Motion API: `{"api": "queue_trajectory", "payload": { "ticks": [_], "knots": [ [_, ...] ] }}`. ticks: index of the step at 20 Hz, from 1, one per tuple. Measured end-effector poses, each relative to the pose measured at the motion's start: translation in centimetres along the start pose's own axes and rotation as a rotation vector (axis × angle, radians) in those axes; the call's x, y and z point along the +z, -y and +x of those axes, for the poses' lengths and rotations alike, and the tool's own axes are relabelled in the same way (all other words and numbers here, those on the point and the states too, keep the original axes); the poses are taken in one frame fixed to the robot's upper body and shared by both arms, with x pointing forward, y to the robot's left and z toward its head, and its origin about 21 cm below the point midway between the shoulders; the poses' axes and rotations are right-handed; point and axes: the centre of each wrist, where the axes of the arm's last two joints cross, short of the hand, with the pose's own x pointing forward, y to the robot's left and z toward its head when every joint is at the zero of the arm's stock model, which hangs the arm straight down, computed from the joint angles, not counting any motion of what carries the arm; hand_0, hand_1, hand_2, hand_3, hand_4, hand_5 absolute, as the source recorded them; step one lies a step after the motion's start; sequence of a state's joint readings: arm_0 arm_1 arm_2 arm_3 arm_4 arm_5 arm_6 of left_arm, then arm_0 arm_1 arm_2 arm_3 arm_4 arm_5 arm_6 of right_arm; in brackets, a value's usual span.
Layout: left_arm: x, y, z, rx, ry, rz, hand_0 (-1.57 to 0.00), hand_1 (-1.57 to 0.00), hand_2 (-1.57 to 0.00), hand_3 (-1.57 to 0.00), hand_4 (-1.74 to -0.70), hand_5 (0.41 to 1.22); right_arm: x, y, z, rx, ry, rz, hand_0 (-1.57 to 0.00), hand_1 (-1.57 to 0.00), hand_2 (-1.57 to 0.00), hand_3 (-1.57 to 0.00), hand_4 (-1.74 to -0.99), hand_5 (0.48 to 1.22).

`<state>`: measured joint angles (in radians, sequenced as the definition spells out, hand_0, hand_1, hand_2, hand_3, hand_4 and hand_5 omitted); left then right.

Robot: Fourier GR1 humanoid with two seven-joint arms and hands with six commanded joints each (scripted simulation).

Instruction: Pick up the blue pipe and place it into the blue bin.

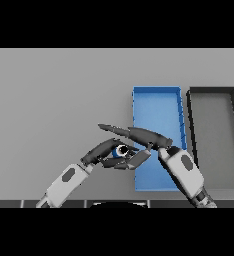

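Observation:
The blue pipe (pixel 121 150) shows only as a short blue piece with a pale end, just left of the blue bin (pixel 156 107). My left hand (pixel 100 153) comes in from the lower left, and its fingers and thumb curl round the pipe from above and below. My right hand (pixel 148 137) reaches in from the lower right across the bin's left wall. Its straight fingers (pixel 111 129) lie over the left hand, and its thumb sits beside the pipe. Most of the pipe is hidden between the two hands.
A dark grey bin (pixel 212 91) stands right beside the blue bin on its right. Both bins are long and run away from me. Grey table (pixel 54 100) stretches to the left and behind.

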<state>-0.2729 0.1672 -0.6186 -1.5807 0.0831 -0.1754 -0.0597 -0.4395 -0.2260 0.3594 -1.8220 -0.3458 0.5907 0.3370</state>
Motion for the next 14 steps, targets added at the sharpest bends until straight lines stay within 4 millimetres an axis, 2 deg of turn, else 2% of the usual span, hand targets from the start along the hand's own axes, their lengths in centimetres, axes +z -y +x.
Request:
{"api": "queue_trajectory", "payload": {
  "ticks": [1,2,3,4,5,6,7,8,9,11,14],
  "knots": [
    [0.1,-0.3,-0.1,0.01,-0.011,0.0,-1.57,-1.57,-1.57,-1.48,-1.74,1.221,-0.7,0.1,0.2,0.006,0.011,0.012,-0.05,-0.08,-0.1,-0.05,-1.245,0.506],
    [0.1,-0.8,-0.2,0.028,-0.015,0.003,-1.39,-1.33,-1.32,-1.29,-1.74,1.221,-1.2,0.0,0.0,0.003,0.007,0.037,-0.18,-0.22,-0.24,-0.16,-1.294,0.509],
    [-0.1,-0.5,0.0,-0.013,-0.015,-0.003,-1.18,-1.08,-1.06,-1.03,-1.68,1.221,-1.9,0.1,0.5,0.007,0.014,0.055,-0.35,-0.38,-0.38,-0.3,-1.335,0.507],
    [-0.1,-0.7,0.1,-0.074,-0.094,-0.032,-0.99,-0.88,-0.85,-0.82,-1.55,1.221,-2.3,0.2,0.6,0.011,0.01,0.068,-0.53,-0.53,-0.53,-0.44,-1.362,0.508],
    [0.2,-0.8,0.1,-0.1,-0.151,-0.066,-0.82,-0.71,-0.68,-0.66,-1.48,1.221,-2.8,0.2,0.5,0.018,-0.003,0.084,-0.72,-0.7,-0.74,-0.63,-1.43,0.522],
    [0.2,-1.0,0.3,-0.113,-0.177,-0.057,-0.78,-0.71,-0.69,-0.58,-1.53,1.221,-3.1,0.3,0.6,0.025,0.015,0.096,-0.89,-0.87,-0.91,-0.77,-1.486,0.55],
    [0.4,-0.8,0.3,-0.103,-0.174,-0.043,-0.94,-0.88,-0.86,-0.78,-1.57,1.221,-3.3,0.2,0.4,0.005,0.055,0.116,-1.02,-1.01,-1.04,-0.87,-1.53,0.606],
    [0.1,-0.8,0.1,-0.104,-0.157,-0.018,-1.06,-1.02,-0.97,-0.94,-1.61,1.221,-3.4,0.2,0.3,-0.02,0.067,0.141,-1.13,-1.12,-1.14,-0.96,-1.562,0.666],
    [-0.1,-0.6,0.1,-0.078,-0.146,-0.009,-1.16,-1.13,-1.05,-1.07,-1.63,1.221,-3.7,-0.1,0.4,-0.049,0.087,0.157,-1.22,-1.21,-1.23,-1.08,-1.526,0.728],
    [0.3,-0.8,-0.1,-0.047,-0.135,0.001,-1.31,-1.29,-1.19,-1.25,-1.67,1.221,-3.9,-0.6,-0.2,-0.115,0.126,0.158,-1.35,-1.34,-1.35,-1.26,-1.469,0.905],
    [0.1,-0.4,-0.3,0.003,-0.092,0.016,-1.44,-1.43,-1.35,-1.41,-1.71,1.221,-3.6,-0.5,-0.1,-0.076,0.19,0.133,-1.46,-1.45,-1.46,-1.41,-1.447,1.059]
  ]
}}
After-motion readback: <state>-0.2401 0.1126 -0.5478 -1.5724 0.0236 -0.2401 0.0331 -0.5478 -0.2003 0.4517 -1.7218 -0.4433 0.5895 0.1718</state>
